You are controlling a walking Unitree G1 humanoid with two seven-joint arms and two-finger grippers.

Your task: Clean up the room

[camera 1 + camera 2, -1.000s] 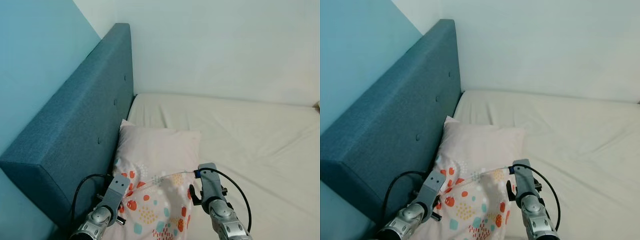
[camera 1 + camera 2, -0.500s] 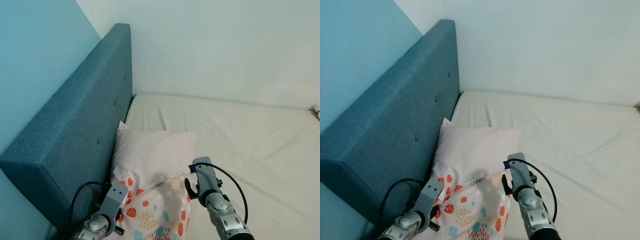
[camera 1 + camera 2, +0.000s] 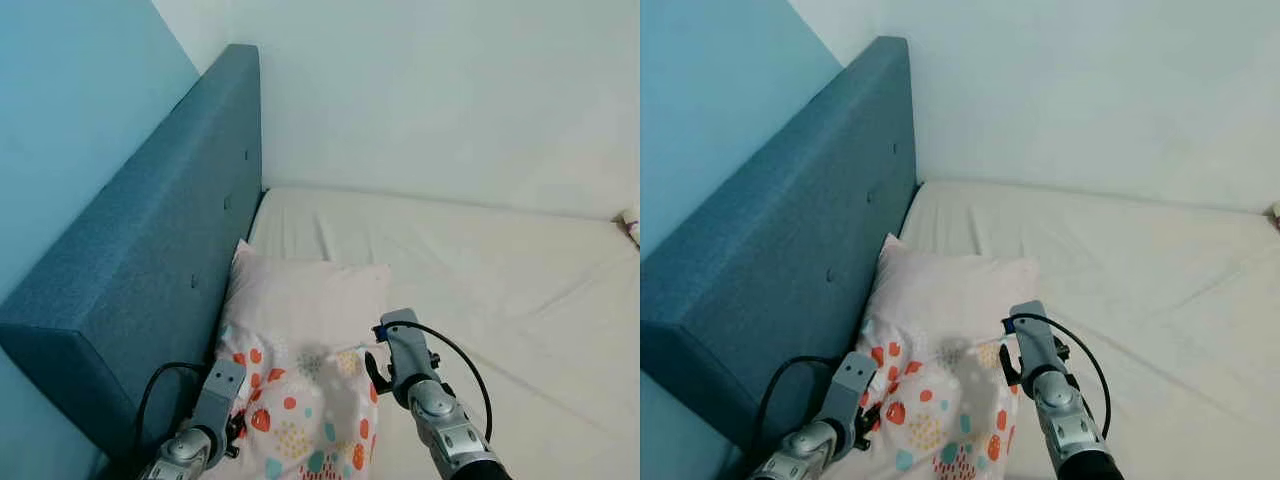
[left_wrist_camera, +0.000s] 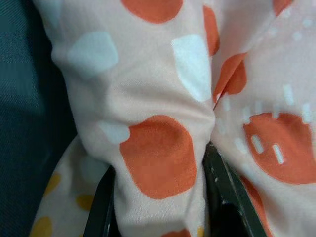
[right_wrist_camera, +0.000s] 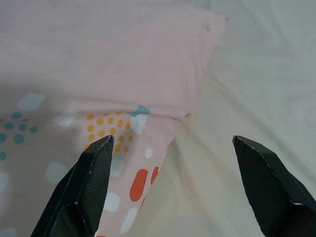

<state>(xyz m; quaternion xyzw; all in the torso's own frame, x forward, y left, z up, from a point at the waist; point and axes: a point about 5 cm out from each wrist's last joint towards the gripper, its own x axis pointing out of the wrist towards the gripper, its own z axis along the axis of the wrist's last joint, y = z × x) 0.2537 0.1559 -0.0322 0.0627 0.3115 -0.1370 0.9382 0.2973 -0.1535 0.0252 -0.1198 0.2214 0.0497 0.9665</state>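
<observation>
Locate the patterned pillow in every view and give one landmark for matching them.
Left eye view: patterned pillow at bottom centre, between the two arms.
Right eye view: bottom centre, overlapping the plain pillow.
Left wrist view: close up, bunched between the left gripper fingers.
Right wrist view: its corner lies between the open right gripper fingers.
Landmark: the plain pillow's near edge.

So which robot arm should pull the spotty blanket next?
Probably the left. Its end effector is already shut on the spotty blanket beside the headboard, while the right end effector hangs open above the blanket's edge.
</observation>
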